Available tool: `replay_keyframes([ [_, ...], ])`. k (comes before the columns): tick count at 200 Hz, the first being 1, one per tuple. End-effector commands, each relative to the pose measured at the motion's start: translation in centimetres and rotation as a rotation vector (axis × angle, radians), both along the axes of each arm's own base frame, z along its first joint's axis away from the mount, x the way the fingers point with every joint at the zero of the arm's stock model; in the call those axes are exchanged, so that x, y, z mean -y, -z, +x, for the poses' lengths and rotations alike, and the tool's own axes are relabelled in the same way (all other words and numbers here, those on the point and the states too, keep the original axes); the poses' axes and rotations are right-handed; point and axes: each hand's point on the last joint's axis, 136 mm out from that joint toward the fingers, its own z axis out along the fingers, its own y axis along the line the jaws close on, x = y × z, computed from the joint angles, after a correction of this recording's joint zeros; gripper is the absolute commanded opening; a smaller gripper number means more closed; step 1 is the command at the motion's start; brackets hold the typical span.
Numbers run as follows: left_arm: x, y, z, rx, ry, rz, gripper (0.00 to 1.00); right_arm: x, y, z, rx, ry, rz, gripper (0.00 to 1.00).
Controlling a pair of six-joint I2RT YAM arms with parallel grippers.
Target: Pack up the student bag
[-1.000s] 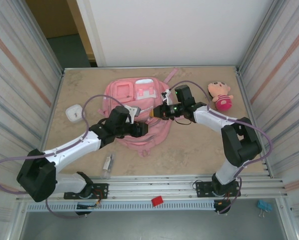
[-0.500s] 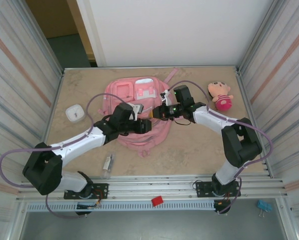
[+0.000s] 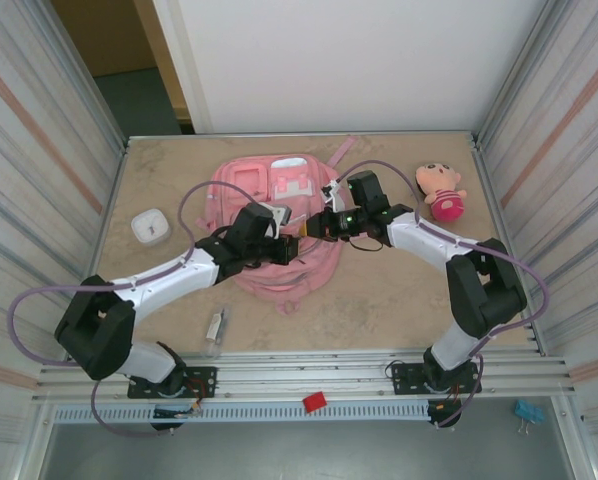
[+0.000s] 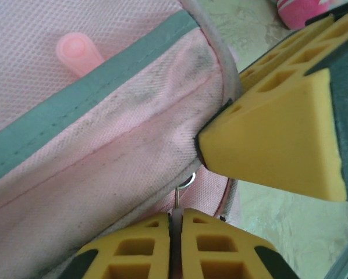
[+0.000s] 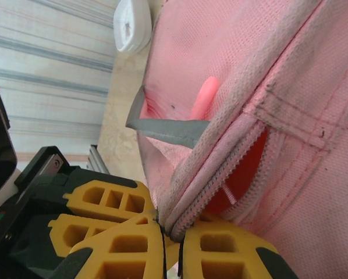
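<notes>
left wrist | left tool [image 4: 175,225] pinches zip pull [image 4: 178,200] | right tool [image 5: 171,232] pinches scuffed pink student bag [image 4: 104,145]

This looks like a robot test cell in a lab or workshop. A beige marbled tabletop [image 3: 379,300] is boxed in by ribbed grey panel walls [image 3: 39,130] on the left and right. A plain white board [image 3: 329,60] closes the far side, and slotted aluminium rails [image 3: 309,372] run along the near edge.
</notes>
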Motion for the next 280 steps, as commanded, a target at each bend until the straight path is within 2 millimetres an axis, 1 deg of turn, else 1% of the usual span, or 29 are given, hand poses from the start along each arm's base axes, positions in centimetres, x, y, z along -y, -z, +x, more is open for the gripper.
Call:
replay_keyframes([
  [1,-3.0,0.5,1.0,0.038,-0.087,0.094,0.03,0.6,-3.9,-0.8,0.094,-0.032,0.049,0.0],
  [14,-4.5,0.6,0.5,0.035,-0.106,0.105,0.0,1.9,-3.4,-0.4,0.083,0.014,0.04,0.0],
  [33,-6.9,0.6,-0.4,0.044,-0.126,0.121,0.0,4.3,-2.7,0.1,0.07,0.084,0.028,0.0],
  [44,-8.3,0.9,-1.0,0.048,-0.136,0.135,0.0,5.2,-2.4,0.1,0.065,0.106,0.035,0.0],
  [60,-9.9,1.0,-1.3,0.046,-0.156,0.123,0.0,5.7,-2.3,0.2,0.066,0.122,0.048,0.0],
  [84,-11.7,1.0,-1.9,0.031,-0.173,0.133,0.0,6.0,-2.3,0.6,0.069,0.151,0.034,0.0],
  [96,-12.0,0.9,-2.1,0.035,-0.172,0.129,0.0,6.6,-2.5,1.1,0.075,0.194,0.011,0.0],
  [101,-11.9,0.6,-2.2,0.041,-0.158,0.12,0.0,6.8,-2.6,1.3,0.083,0.214,-0.004,0.0],
  [117,-10.7,-0.4,-2.7,0.065,-0.09,0.066,0.0,6.9,-3.8,1.2,0.168,0.231,-0.055,0.29],
  [125,-10.0,-1.2,-2.8,0.081,-0.062,0.029,0.0,6.7,-4.5,0.7,0.252,0.212,-0.101,0.43],
  [134,-9.3,-2.2,-2.9,0.097,-0.031,-0.01,0.0,6.2,-5.5,0.0,0.368,0.192,-0.163,0.53],
  [140,-8.8,-3.0,-3.0,0.106,-0.007,-0.036,0.0,5.9,-6.1,-0.6,0.443,0.176,-0.196,0.57],
  [149,-8.4,-4.0,-3.2,0.118,0.017,-0.061,0.0,5.3,-6.9,-1.4,0.541,0.15,-0.23,0.6],
  [163,-7.9,-5.3,-3.5,0.133,0.042,-0.096,0.0,4.2,-7.9,-2.7,0.658,0.102,-0.244,0.63],
  [174,-7.5,-6.3,-3.9,0.145,0.068,-0.124,0.0,3.0,-8.2,-3.7,0.712,0.037,-0.233,0.63],
  [192,-6.8,-7.7,-4.6,0.17,0.107,-0.167,0.0,1.1,-7.7,-4.8,0.764,-0.062,-0.254,0.65],
  [199,-6.5,-8.1,-4.9,0.179,0.121,-0.176,0.0,0.4,-7.1,-5.0,0.769,-0.101,-0.268,0.66],
  [221,-5.7,-9.1,-5.6,0.205,0.167,-0.193,0.0,-1.9,-6.0,-5.3,0.802,-0.192,-0.299,0.69],
  [247,-4.9,-9.7,-6.2,0.214,0.209,-0.202,0.0,-4.3,-5.5,-5.5,0.86,-0.262,-0.293,0.69],
  [262,-4.8,-10.0,-6.3,0.218,0.214,-0.209,0.0,-5.2,-5.2,-5.6,0.867,-0.299,-0.293,0.69],
  [280,-4.8,-10.2,-6.2,0.225,0.211,-0.209,0.0,-5.4,-4.4,-5.6,0.853,-0.326,-0.309,0.68],
])
